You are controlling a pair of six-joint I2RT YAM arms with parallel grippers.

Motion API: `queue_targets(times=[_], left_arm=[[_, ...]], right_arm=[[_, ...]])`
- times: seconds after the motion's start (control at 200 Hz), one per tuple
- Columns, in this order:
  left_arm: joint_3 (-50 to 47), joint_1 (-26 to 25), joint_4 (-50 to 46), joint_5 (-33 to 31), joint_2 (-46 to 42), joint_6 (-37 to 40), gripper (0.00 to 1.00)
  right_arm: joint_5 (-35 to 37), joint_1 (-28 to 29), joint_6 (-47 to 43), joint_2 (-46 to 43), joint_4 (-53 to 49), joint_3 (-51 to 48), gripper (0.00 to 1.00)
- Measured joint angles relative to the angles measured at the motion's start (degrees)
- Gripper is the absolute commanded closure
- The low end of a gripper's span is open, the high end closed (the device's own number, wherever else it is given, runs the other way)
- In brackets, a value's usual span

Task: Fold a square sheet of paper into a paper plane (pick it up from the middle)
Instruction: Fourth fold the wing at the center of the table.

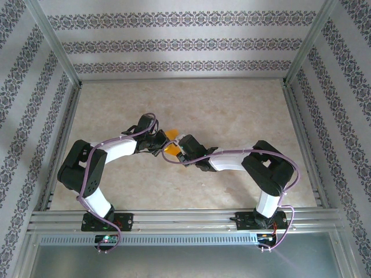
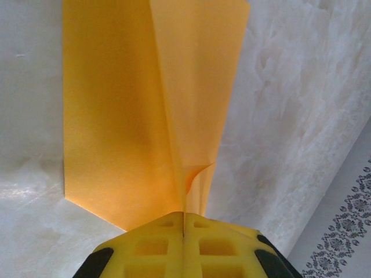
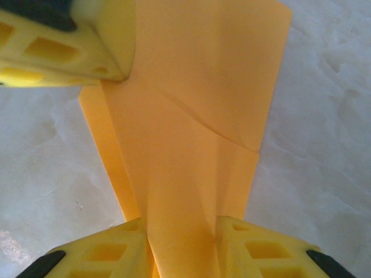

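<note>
So this is looking like mid-fold to me, nowhere near a finished plane. The orange sheet of paper [image 2: 116, 116] is sitting around the middle of the surface [image 1: 232, 110] between both arms. It's already narrowed, with a crease running lengthwise and one flap standing up off the rest. The left tool [image 2: 184, 229] is clamping shut right on that raised crease at its end. The right tool [image 3: 182, 246] is straddling the other end, jaws standing apart with the paper running through the gap, so I'm reading it as not gripping. I'm guessing the next move is calling for the right one to pinch squarely on the fold and press it flat once the left is letting go, without skewing or tearing such thin paper. Room-wise, the two tools are working nose to nose, so that's the tight spot. The surface around them is lying open and the patterned walls [image 1: 174, 43] are sitting well apart.
</note>
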Motion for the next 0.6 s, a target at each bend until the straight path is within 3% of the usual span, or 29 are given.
queue_targets(times=[0.24, 0.42, 0.6], left_arm=[[0.07, 0.0, -0.07, -0.33, 0.0, 0.0, 0.94], [0.37, 0.04, -1.11, -1.16, -0.04, 0.24, 0.77], [0.42, 1.03, -3.45, -3.93, -3.32, 0.9, 0.65]], right_arm=[[-0.04, 0.0, 0.02, 0.0, 0.7, -0.13, 0.78], [-1.09, -0.09, 0.63, 0.0, 1.42, -1.01, 0.84], [-6.91, -2.8, 3.48, 0.0, 2.78, -3.02, 0.85]])
